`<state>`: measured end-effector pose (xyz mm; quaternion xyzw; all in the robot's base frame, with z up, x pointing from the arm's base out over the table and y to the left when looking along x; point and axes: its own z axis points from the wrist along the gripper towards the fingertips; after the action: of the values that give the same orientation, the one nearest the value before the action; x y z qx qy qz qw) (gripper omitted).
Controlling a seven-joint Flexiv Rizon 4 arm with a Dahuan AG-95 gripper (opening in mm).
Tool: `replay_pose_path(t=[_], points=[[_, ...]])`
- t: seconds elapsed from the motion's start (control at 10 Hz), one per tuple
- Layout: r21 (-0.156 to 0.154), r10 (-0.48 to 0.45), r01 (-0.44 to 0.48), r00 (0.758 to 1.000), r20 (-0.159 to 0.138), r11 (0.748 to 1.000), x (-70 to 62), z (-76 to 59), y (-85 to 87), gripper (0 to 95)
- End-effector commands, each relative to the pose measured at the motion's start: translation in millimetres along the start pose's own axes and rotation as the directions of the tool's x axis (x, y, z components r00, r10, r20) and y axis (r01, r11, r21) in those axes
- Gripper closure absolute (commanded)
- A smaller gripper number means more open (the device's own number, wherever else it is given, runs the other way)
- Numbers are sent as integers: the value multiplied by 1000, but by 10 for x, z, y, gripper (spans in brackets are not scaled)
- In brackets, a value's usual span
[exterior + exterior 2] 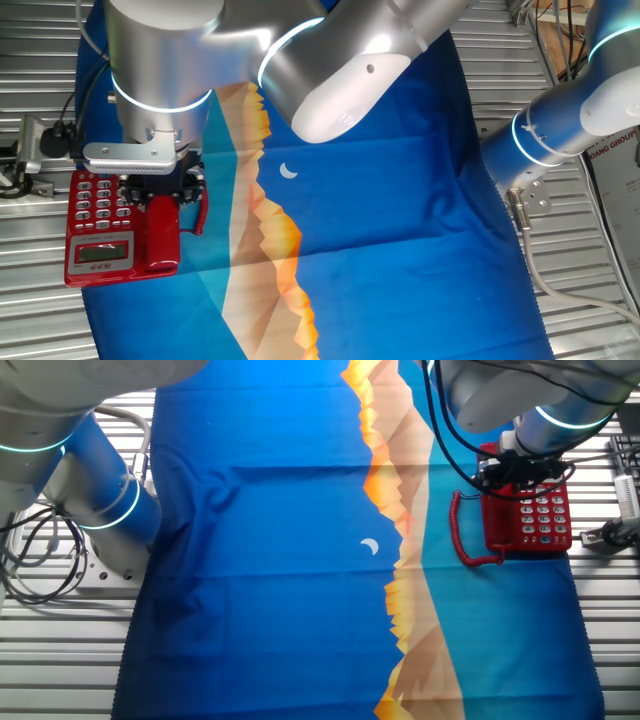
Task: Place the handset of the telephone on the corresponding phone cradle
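The red telephone [100,262] lies at the left edge of the blue cloth, with its grey-white keypad [98,196] and LCD panel [103,253] on its outer half. The red handset [161,238] lies lengthwise along the phone cradle, which it covers, on the inner half of the base. My gripper [162,192] hangs over the handset's far end, its black fingers [192,185] pressed to both sides, shut on it. The coiled cord [461,532] loops onto the cloth beside the phone [530,518]. In the other fixed view my gripper [512,466] hides the handset's end.
A blue cloth [400,200] with an orange mountain print [275,230] covers the table. A second blue-and-silver arm [560,120] stands at the cloth's edge. Cables and a grey plug [30,150] lie on the slatted metal surface behind the phone.
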<state>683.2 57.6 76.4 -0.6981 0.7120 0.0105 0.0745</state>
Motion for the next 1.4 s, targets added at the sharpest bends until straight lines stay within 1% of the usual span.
replay_pose_path(t=[0.1,0.8,1.4], points=[[0,-1,1,1000,-2,1000,1,4,-2,950],[4,1,-1,1000,-13,1000,-16,55,0,950],[6,0,0,1000,-12,1000,-18,58,0,950]])
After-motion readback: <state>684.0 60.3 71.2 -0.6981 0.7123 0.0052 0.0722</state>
